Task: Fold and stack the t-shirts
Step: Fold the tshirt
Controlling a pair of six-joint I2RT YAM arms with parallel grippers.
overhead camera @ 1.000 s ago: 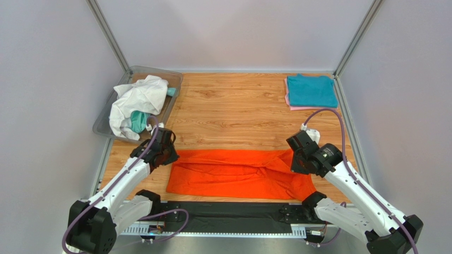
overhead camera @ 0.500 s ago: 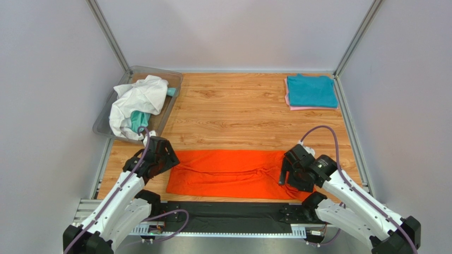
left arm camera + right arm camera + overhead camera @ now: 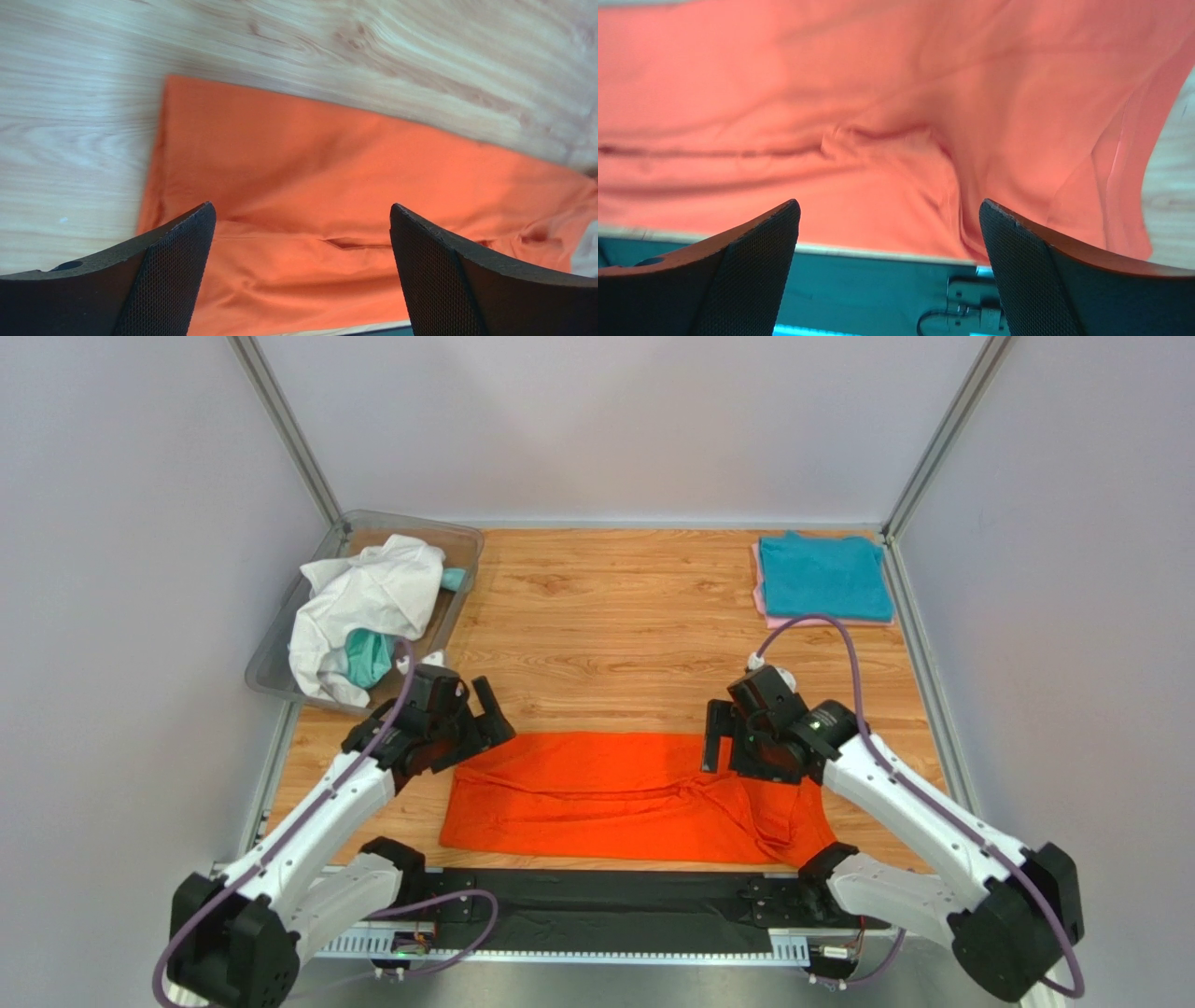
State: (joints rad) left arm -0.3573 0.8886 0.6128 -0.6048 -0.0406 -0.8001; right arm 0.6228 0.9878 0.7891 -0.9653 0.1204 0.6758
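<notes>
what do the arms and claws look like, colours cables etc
Both the left arm and right arm have white links with black joints and bases. A lilac cable loops along each. The left claw and right claw have two black, tapered fingers with fine mesh-textured inner faces.

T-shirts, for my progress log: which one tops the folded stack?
The folded teal shirt at far right, over a pink one. The orange shirt lies spread at the near edge; the white shirt is crumpled in the bin.
</notes>
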